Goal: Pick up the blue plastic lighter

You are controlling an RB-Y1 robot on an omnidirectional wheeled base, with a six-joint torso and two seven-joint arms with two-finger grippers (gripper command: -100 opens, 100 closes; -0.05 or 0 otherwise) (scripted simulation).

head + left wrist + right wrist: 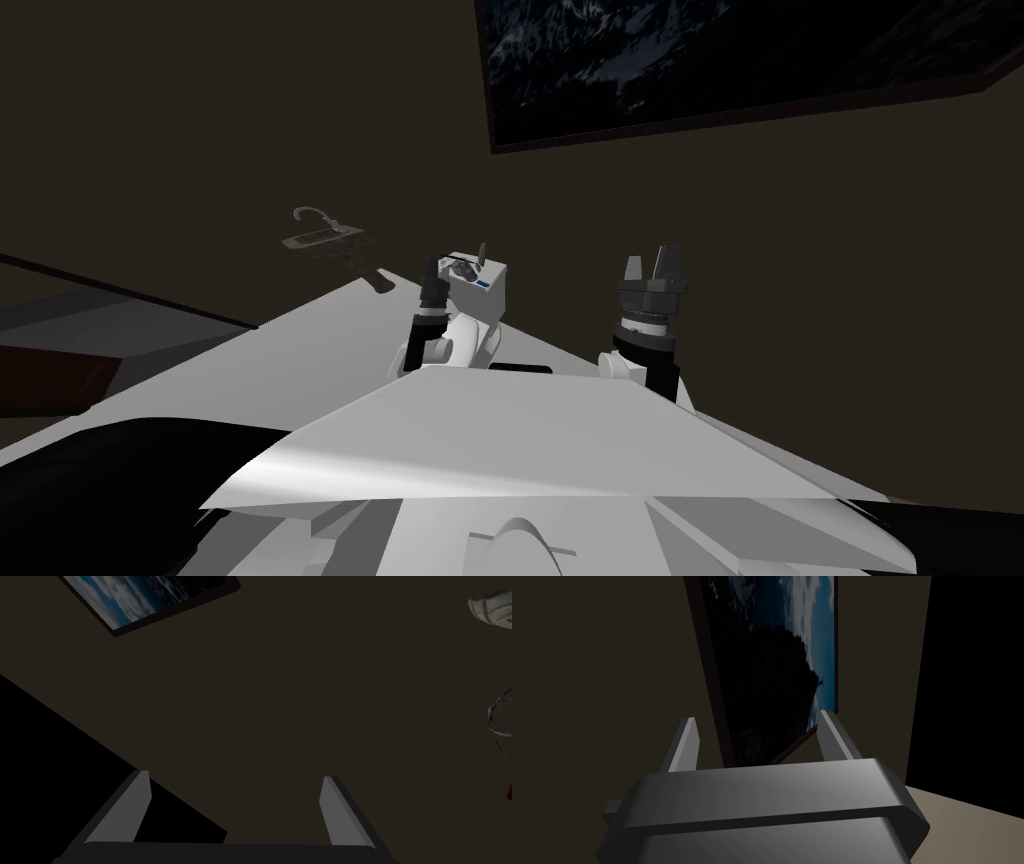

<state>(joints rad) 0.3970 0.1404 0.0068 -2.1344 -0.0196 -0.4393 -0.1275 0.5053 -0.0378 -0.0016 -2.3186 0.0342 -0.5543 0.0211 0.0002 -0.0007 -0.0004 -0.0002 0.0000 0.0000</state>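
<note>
Fitting [315, 222], pale and hooked like a tap, shows faintly at far left against a dark brown wall [180, 120] in the head view.

Right of it the left claw [458, 258] is raised, and the left wrist view shows the left claw [236, 776] with its two blades wide apart, nothing between them, and aimed at bare wall. Near the tips in the head view is a white block [492, 302] carrying a small blue piece [483, 284]. This is probably the task's lighter, though it is too small to be sure.

Further right the right claw [650, 256] points upward, well apart from the block. In the right wrist view the right claw [758, 717] also has its blades apart and empty. A framed picture [700, 60] hangs at upper right.

The step in hand looks like the approach. To do it well:
- Tip the left wrist down until the blue piece sits centred between the blades in the wrist view.
- Hold the blades apart until they straddle its narrow sides, then close gently.
- Expect a slim, smooth, light object that may skid or pivot under an off-centre squeeze.
- Leave the right arm where it is, out of the way.
</note>
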